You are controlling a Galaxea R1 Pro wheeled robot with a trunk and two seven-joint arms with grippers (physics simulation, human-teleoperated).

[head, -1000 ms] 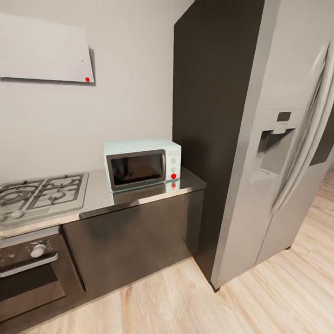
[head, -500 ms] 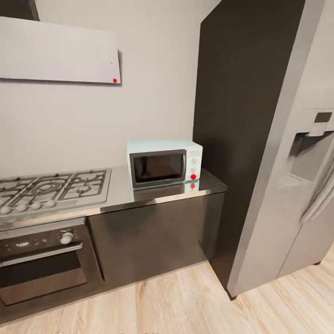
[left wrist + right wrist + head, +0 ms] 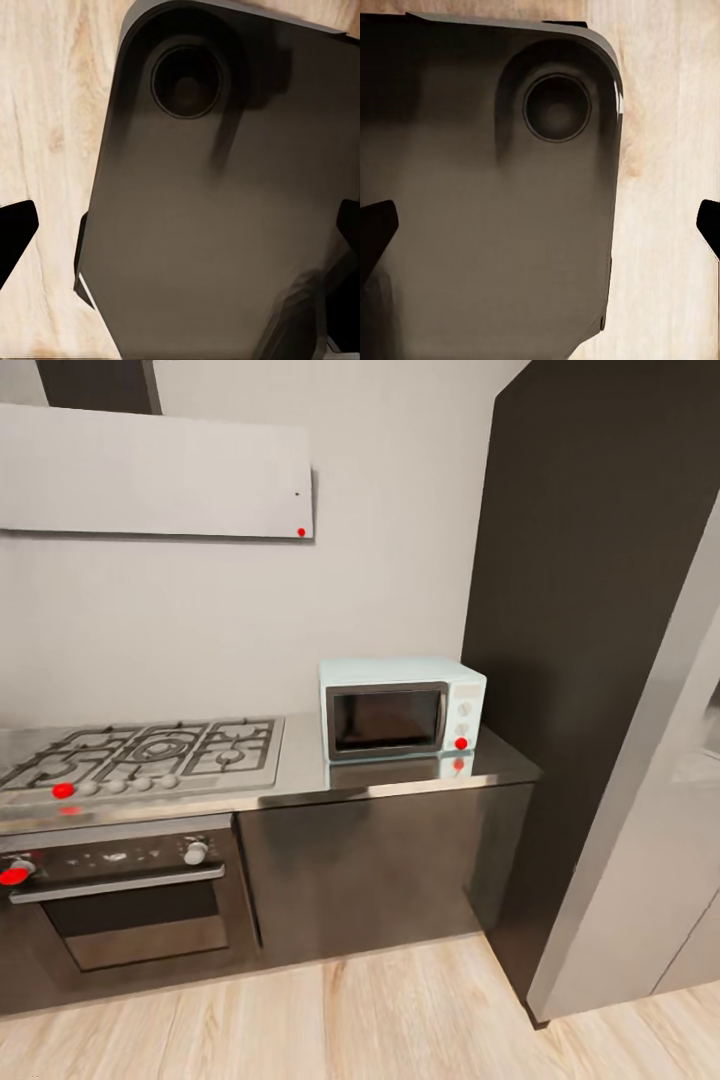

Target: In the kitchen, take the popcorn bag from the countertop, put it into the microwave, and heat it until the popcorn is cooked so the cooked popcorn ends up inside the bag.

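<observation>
The microwave [image 3: 402,707] sits on the countertop [image 3: 300,775] with its dark door closed, near the right end, just beside the tall dark cabinet side [image 3: 590,610]. A gas hob [image 3: 140,752] lies further left, over a built-in oven [image 3: 125,900]. The left gripper [image 3: 180,232] has its black fingertips [image 3: 13,232] spread wide, holding nothing, over the robot's dark base [image 3: 217,202] and wooden floor [image 3: 45,112]. The right gripper [image 3: 540,229] is likewise spread and empty
</observation>
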